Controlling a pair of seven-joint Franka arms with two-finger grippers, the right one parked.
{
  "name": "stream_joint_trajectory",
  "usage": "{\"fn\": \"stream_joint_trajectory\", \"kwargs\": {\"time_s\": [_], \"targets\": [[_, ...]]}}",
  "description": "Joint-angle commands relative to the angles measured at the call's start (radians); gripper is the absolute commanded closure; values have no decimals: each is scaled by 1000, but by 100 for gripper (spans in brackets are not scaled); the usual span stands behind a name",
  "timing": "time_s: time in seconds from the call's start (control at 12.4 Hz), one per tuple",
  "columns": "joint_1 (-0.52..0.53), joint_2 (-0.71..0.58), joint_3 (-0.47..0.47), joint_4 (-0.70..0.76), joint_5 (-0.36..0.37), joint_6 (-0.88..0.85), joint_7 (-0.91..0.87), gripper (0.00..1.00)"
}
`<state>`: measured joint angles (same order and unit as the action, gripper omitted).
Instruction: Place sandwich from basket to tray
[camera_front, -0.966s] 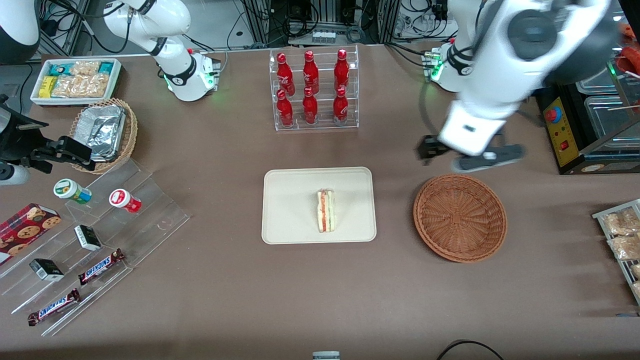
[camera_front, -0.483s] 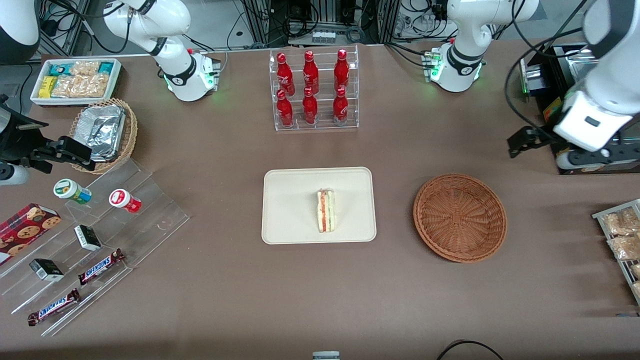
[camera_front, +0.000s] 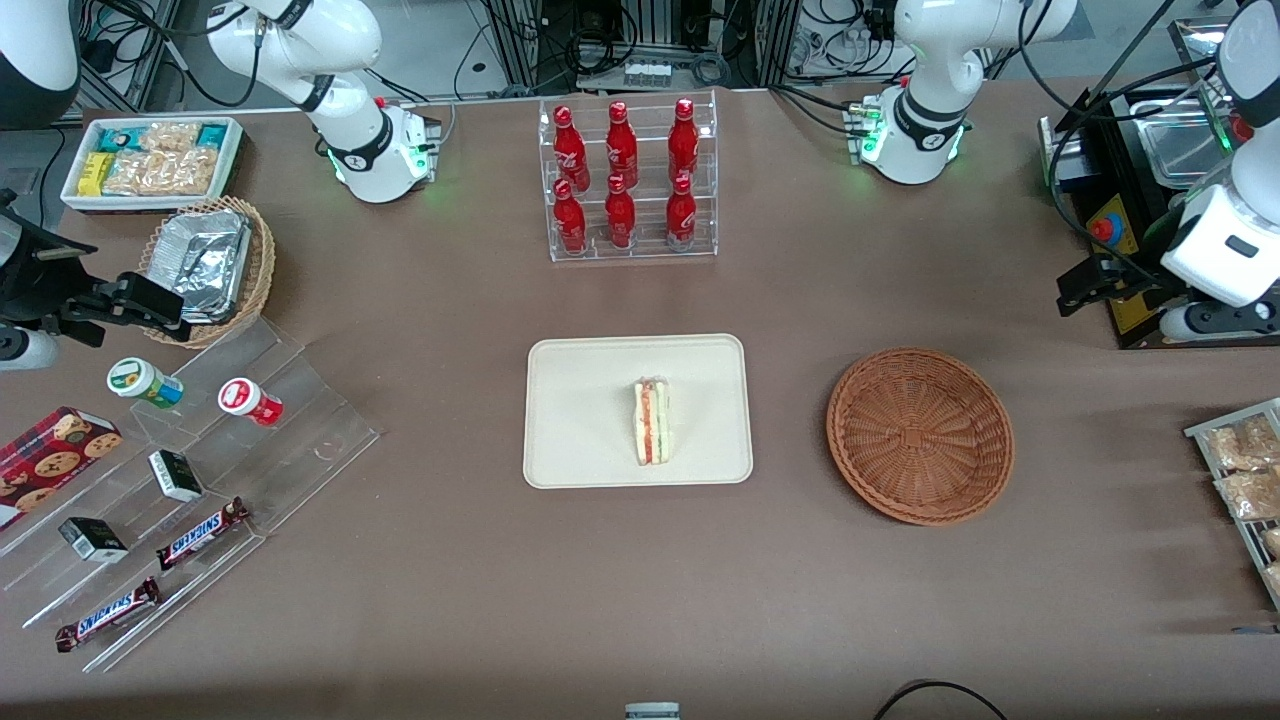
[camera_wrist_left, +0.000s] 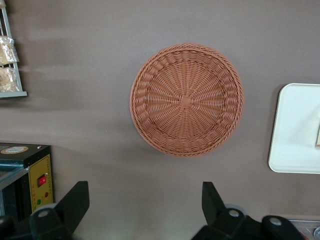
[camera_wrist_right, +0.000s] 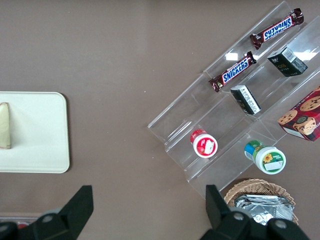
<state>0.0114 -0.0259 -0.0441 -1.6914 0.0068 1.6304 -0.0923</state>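
My gripper (camera_wrist_left: 142, 207) hangs high over the brown surface (camera_front: 420, 590) at the working arm's end, beside a black box with a yellow panel (camera_front: 1125, 275), farther from the front camera than the basket (camera_front: 920, 435). Jaws are wide apart, nothing between them; the wrist view shows both fingers (camera_wrist_left: 75, 202) spread with bare surface in the gap. The basket holds nothing, sits flat, well apart from my gripper. The sandwich (camera_front: 651, 420) lies on the tray (camera_front: 580, 400), roughly mid-tray, red and green filling edge facing up, clear of the rim. Tray is beside the basket, toward the parked arm's end, the two not touching. In the wrist view the basket (camera_wrist_left: 187, 99) is fully seen and only one side of the tray shows. An acrylic rack of red bottles (camera_front: 625, 180) stands farther from the front camera than the tray. Bagged snacks on a wire rack (camera_front: 1240, 470) lie near the basket at the working arm's end. Acrylic steps with candy bars (camera_front: 200, 535) are toward the parked arm's end.
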Motion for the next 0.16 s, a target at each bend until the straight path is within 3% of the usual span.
{"fn": "stream_joint_trajectory", "kwargs": {"time_s": [0.0, 0.08], "targets": [[7, 7, -3, 39, -14, -26, 16, 1], [7, 7, -3, 47, -13, -33, 16, 1]]}}
